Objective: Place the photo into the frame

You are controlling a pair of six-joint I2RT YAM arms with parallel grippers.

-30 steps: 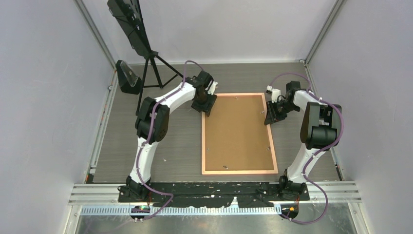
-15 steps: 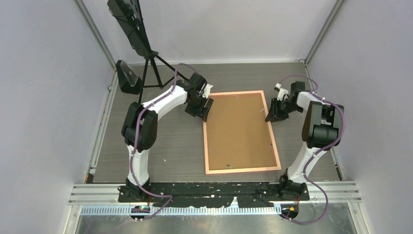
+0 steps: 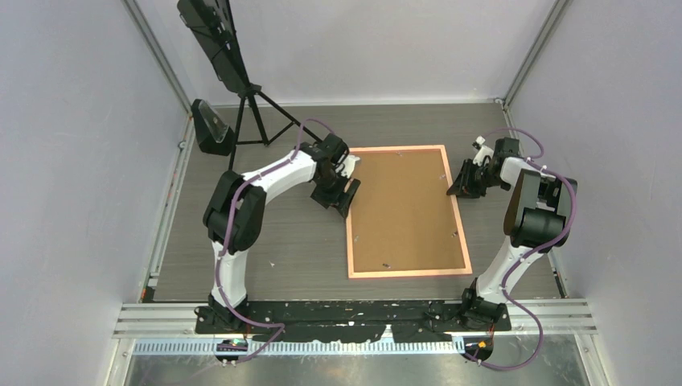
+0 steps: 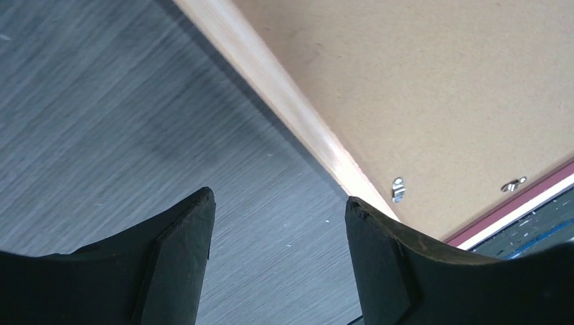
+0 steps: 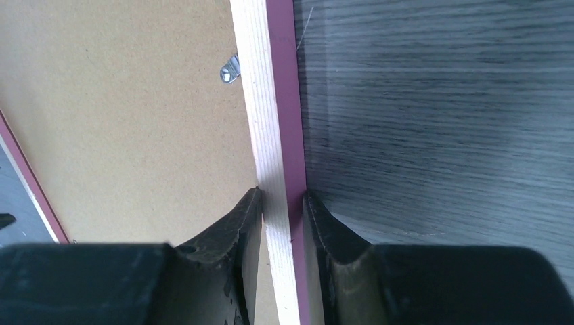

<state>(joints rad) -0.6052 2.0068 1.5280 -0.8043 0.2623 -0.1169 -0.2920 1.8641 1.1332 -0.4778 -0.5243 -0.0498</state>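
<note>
My right gripper (image 5: pixel 283 203) pinches the frame's (image 3: pixel 462 229) right rail toward the table's (image 3: pixel 265 233) far right corner; left gripper (image 4: pixel 277 203) gapes empty beside the left rail; photo unseen; lifting one-sided could twist the frame and spill its board (image 3: pixel 402 209).

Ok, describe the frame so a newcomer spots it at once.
On the grey table, right of centre, lies one large flat rectangle: the frame, its right rail pinched by the right claw. Unlike the black tripod, it has a thin salmon-pink border around a brown backing board.
</note>
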